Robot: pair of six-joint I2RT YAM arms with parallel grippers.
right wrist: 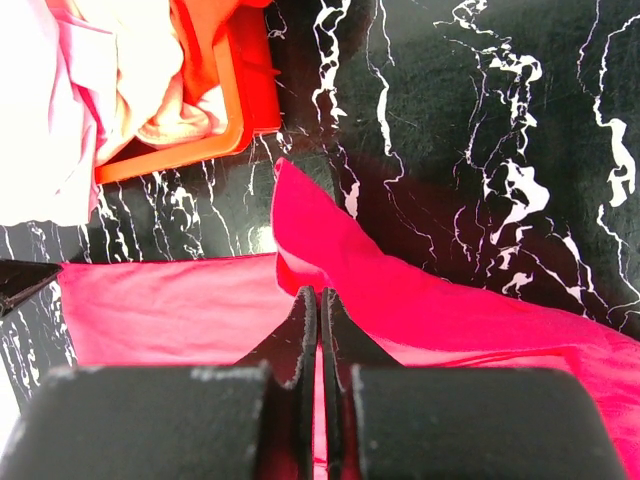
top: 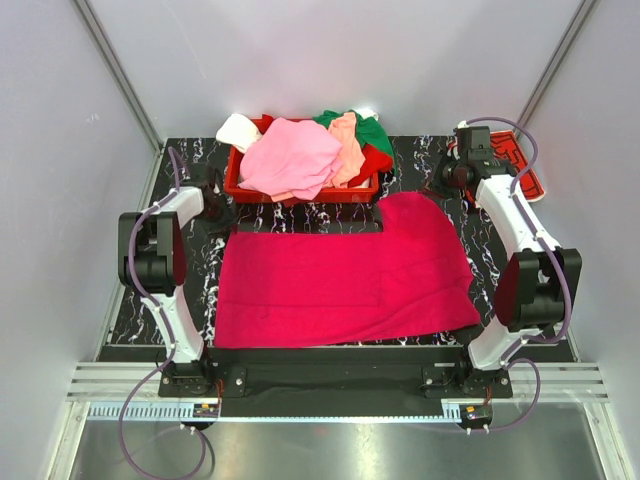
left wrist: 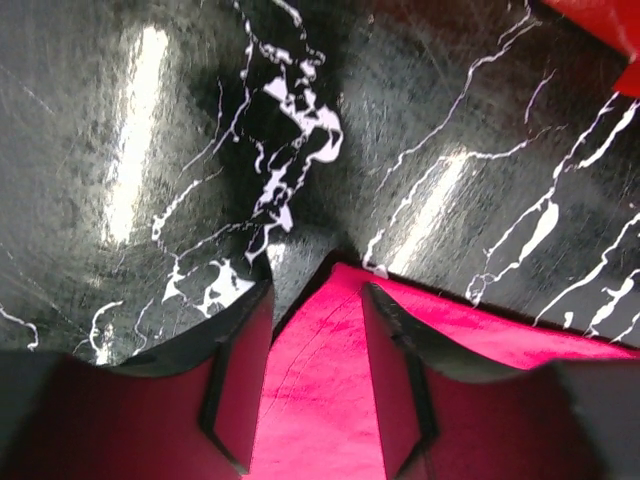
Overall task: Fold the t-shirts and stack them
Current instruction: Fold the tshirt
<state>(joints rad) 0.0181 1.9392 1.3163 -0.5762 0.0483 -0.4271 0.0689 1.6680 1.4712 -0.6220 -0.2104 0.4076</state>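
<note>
A plain magenta t-shirt (top: 340, 275) lies spread flat in the middle of the black marble table. My left gripper (top: 212, 200) hovers at its back left corner. In the left wrist view that gripper (left wrist: 315, 290) is open, and the shirt's corner (left wrist: 320, 380) lies between the fingers. My right gripper (top: 450, 180) is at the shirt's back right corner. In the right wrist view it (right wrist: 320, 292) is shut on a raised fold of the magenta cloth (right wrist: 160, 300). Pink (top: 290, 155), peach (top: 348, 145), green (top: 372, 128) and white (top: 238, 130) tees are heaped in the basket.
The red plastic basket (top: 300, 192) stands at the back centre, just behind the shirt, and it also shows in the right wrist view (right wrist: 250, 70). A flat red plastic piece (top: 520, 160) lies at the back right. White walls close in both sides.
</note>
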